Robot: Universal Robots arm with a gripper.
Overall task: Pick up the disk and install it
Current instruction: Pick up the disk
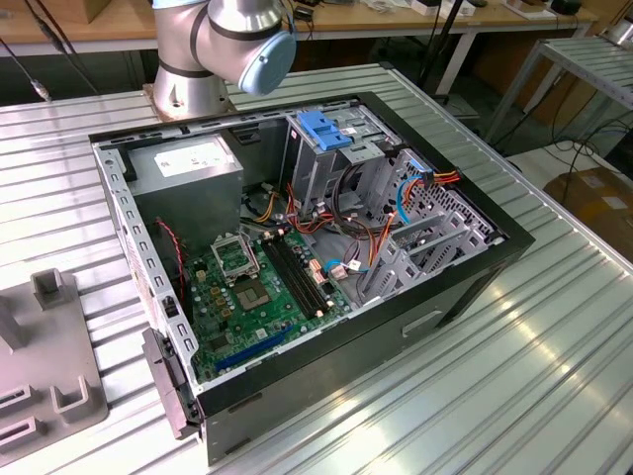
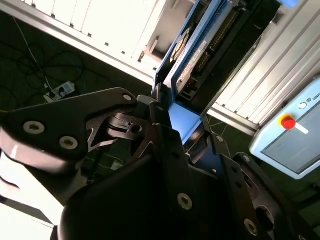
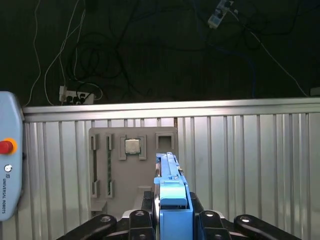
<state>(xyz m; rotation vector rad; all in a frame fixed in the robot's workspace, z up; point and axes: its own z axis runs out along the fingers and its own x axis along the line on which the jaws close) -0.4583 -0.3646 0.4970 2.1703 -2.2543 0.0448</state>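
We find a line of dark capital lettering along the edge of the pale grey control pendant in the first wrist view, beneath its round red stop button and a small round symbol. In the second wrist view a few dark letters sit at that pendant's edge, too cut off to read. The white printed label on the flat black disk with blue plastic rails is unreadable to us, as is the white label on the grey metal power-supply box.
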